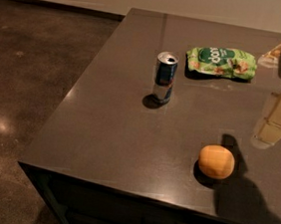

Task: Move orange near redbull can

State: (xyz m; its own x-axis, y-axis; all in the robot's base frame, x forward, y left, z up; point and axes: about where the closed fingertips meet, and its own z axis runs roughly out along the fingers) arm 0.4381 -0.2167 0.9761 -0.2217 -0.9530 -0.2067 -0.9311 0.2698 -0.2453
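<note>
The orange (pixel 216 162) lies on the dark table (pixel 103 130) near its front edge, right of the middle. The redbull can (pixel 164 78) stands upright, blue and silver with a silver top, farther back and to the left of the orange. My gripper (pixel 265 139) hangs at the right edge of the view, above the table, to the right of the orange and a little behind it. It touches neither the orange nor the can. Its shadow falls on the table beside the orange.
A green snack bag (pixel 222 62) lies flat behind and to the right of the can. The table's left and front edges drop off to a dark polished floor (pixel 27 97). A wall runs along the back.
</note>
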